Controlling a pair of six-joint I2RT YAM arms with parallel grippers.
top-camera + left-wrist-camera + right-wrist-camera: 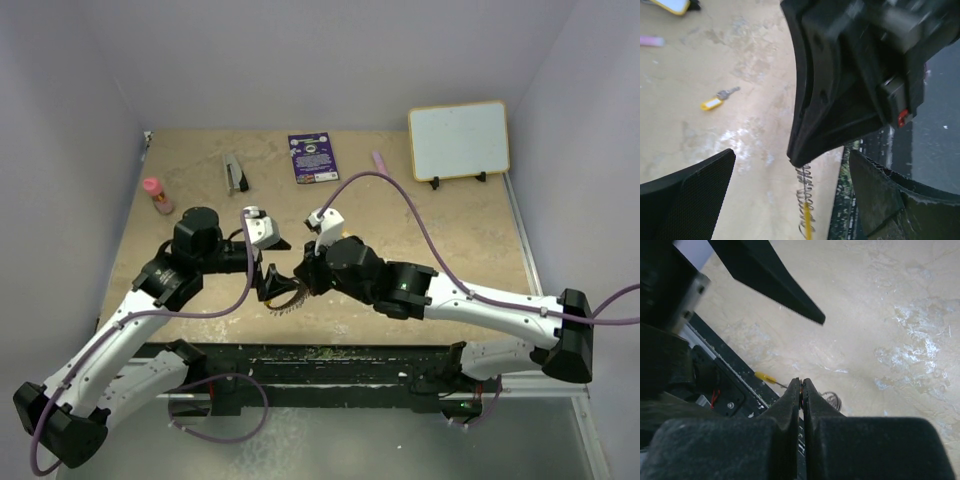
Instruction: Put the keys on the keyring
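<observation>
The keyring (809, 192), a thin beaded silvery loop, hangs edge-on from my right gripper (801, 383), which is shut on it high above the table. A key with a yellow head (808, 222) hangs on the keyring; it also shows in the right wrist view (765, 376). My left gripper (792, 162) is open, with one jaw on each side of the keyring and not touching it. A second key with a yellow head (715, 102) lies loose on the table farther off. In the top view both grippers meet at the keyring (288, 301).
At the back of the table are a pink bottle (155, 193), a grey-and-black tool (235, 172), a purple card (313, 157), a pink marker (380, 158) and a small whiteboard (459, 140). A black strip (330, 355) runs along the near edge.
</observation>
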